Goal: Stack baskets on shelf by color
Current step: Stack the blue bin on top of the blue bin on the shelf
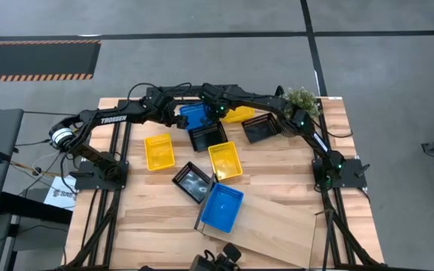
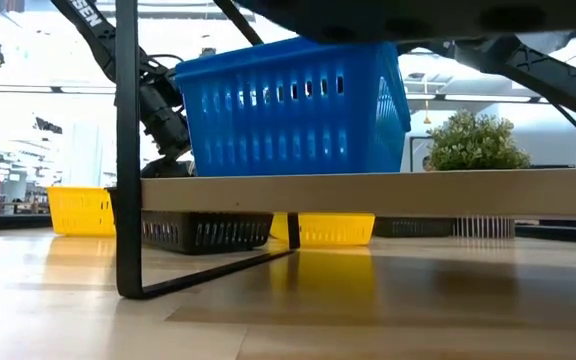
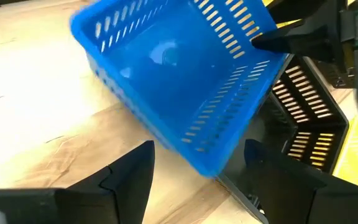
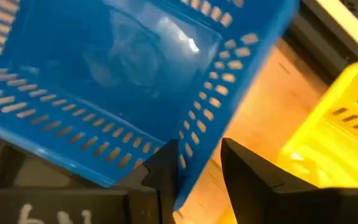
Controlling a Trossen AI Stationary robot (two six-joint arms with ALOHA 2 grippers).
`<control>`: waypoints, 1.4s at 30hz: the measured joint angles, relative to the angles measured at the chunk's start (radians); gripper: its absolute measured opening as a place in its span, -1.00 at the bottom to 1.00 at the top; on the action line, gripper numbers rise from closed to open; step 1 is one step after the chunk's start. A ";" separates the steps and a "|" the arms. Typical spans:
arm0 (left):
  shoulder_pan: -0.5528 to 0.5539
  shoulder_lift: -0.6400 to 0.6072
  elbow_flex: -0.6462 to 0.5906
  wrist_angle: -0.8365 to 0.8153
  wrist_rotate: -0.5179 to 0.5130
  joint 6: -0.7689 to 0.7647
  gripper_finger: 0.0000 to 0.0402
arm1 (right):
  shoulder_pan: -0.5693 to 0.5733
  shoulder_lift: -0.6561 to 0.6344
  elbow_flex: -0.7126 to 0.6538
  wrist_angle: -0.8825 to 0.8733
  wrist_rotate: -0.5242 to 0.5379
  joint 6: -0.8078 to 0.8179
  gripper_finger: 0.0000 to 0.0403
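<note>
Both arms reaching to the surface's far side, right gripper [image 4: 197, 171] straddling the blue basket [image 4: 104, 81] wall, left gripper [image 3: 197, 168] spread just beside it

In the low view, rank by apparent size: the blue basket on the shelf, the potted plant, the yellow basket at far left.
1. blue basket, nearest the camera.
2. potted plant.
3. yellow basket, partly hidden, so its place is unsure.

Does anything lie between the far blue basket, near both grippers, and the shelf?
Yes. A black basket and a yellow basket lie on the table between that blue basket and the shelf, which already bears another blue basket. Carried above them, its way looks free.
</note>
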 joint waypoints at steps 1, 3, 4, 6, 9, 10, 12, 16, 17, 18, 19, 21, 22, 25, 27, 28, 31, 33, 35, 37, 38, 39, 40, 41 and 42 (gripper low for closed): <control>0.000 0.000 0.000 0.000 0.000 0.000 0.18 | 0.000 -0.001 0.000 0.005 0.000 -0.005 -0.31; 0.000 0.000 0.000 0.000 0.000 0.000 0.18 | 0.000 -0.003 0.001 0.002 0.000 -0.012 -0.37; 0.000 0.000 0.000 0.000 0.000 0.000 0.18 | -0.001 -0.003 0.001 -0.003 0.000 -0.012 -0.41; 0.000 0.000 0.000 0.000 0.000 0.000 0.18 | -0.005 -0.003 0.001 -0.011 -0.001 -0.013 -0.51; 0.000 0.000 0.000 0.000 0.000 0.000 0.18 | -0.014 -0.003 0.001 -0.017 -0.001 -0.013 -0.70; 0.000 0.000 0.000 0.000 0.000 0.000 0.18 | -0.017 -0.004 0.001 -0.020 -0.001 -0.013 -0.77; 0.000 0.000 0.000 0.000 0.000 0.000 0.18 | -0.023 -0.005 0.013 -0.041 -0.004 -0.021 -0.91; 0.000 0.000 0.000 0.002 0.000 -0.001 0.18 | -0.031 -0.006 0.058 -0.045 -0.034 -0.028 -0.92; 0.000 0.000 0.000 0.002 0.000 -0.001 0.18 | -0.030 -0.006 0.071 -0.044 -0.034 -0.024 -0.91; 0.000 0.000 0.000 0.002 0.002 -0.003 0.18 | -0.030 -0.006 0.087 -0.045 -0.034 -0.022 -0.92; 0.000 -0.003 0.000 0.001 0.005 -0.008 0.18 | -0.028 -0.006 0.102 -0.045 -0.034 -0.022 -0.94; 0.000 -0.015 0.000 0.001 0.015 -0.014 0.18 | -0.028 -0.006 0.140 -0.049 -0.034 -0.022 -0.96; 0.000 -0.025 0.000 0.002 0.019 -0.016 0.18 | -0.028 -0.006 0.166 -0.061 -0.034 -0.021 -0.96; 0.000 -0.068 0.000 -0.001 0.021 -0.021 0.18 | -0.042 -0.015 0.225 -0.086 -0.034 -0.013 -0.95; 0.000 -0.108 0.000 -0.006 0.021 -0.035 0.18 | -0.064 -0.043 0.209 -0.089 -0.034 0.009 -0.96; 0.000 -0.132 0.000 -0.006 0.021 -0.043 0.18 | -0.075 -0.054 0.209 -0.109 -0.034 0.006 -0.97; 0.000 -0.208 0.000 -0.007 0.022 -0.061 0.18 | -0.115 -0.103 0.209 -0.149 -0.034 0.000 -0.97; -0.005 -0.261 0.000 -0.009 0.021 -0.063 0.18 | -0.139 -0.140 0.209 -0.190 -0.034 0.000 -0.96; -0.013 -0.312 0.000 -0.013 0.021 -0.067 0.18 | -0.157 -0.189 0.208 -0.230 -0.034 -0.021 -0.97; -0.025 -0.359 0.000 -0.013 0.020 -0.078 0.18 | -0.168 -0.262 0.208 -0.275 -0.044 -0.056 -0.98; -0.030 -0.380 0.000 -0.013 0.020 -0.080 0.18 | -0.173 -0.303 0.208 -0.307 -0.055 -0.075 -0.98; -0.034 -0.399 0.000 -0.013 0.021 -0.084 0.18 | -0.176 -0.346 0.209 -0.344 -0.072 -0.089 -0.98; -0.040 -0.415 0.000 -0.012 0.017 -0.087 0.18 | -0.177 -0.387 0.209 -0.386 -0.086 -0.106 -0.98; -0.044 -0.430 0.000 -0.013 0.013 -0.092 0.18 | -0.173 -0.425 0.209 -0.431 -0.094 -0.122 -0.98; -0.048 -0.442 0.000 -0.013 0.010 -0.096 0.18 | -0.164 -0.462 0.209 -0.476 -0.096 -0.136 -0.97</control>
